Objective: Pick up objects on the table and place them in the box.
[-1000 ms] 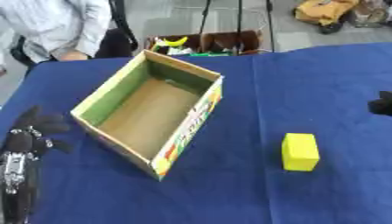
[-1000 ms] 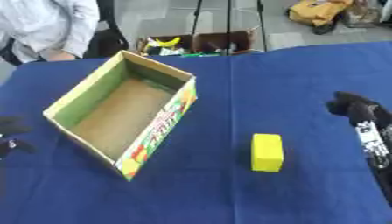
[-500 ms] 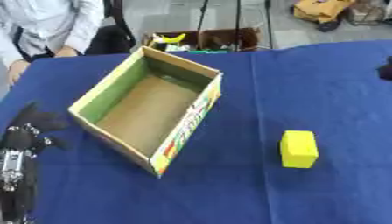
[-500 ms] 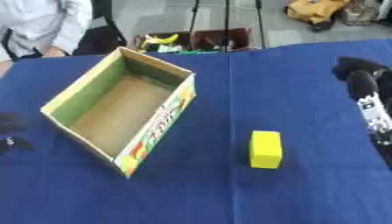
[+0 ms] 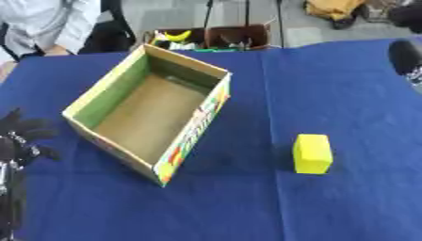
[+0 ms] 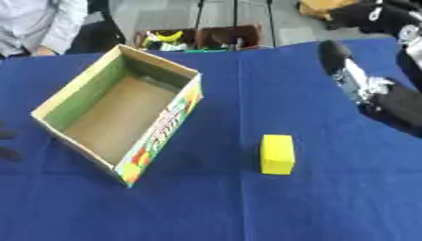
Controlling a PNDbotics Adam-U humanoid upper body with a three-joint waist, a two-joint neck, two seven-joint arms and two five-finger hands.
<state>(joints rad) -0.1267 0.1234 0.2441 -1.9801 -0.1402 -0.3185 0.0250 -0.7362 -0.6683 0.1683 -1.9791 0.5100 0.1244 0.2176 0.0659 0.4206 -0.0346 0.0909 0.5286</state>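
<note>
- One blue-covered table (image 5: 346, 94) fills nearly the whole view, its cloth flat and smooth.
- An open cardboard box (image 5: 198, 120) stands left of centre, turned askew, its inside bare brown; it looks stiff enough to take a dropped thing without tipping.
- The right hand (image 6: 346, 70) hangs over the far right of the table, dark and blurred, well apart from everything; I cannot tell how its fingers are set, and it holds nothing that I can see.
- The left hand (image 5: 20, 136) hangs at the near left edge, fingers spread and relaxed, empty.
- The yellow block (image 6: 278, 154) lies on the cloth to the right of the box, nearer than the right hand. It looks light, rigid and flat-sided, probably not slippery; any two opposite sides seem the natural place to pinch.
</note>
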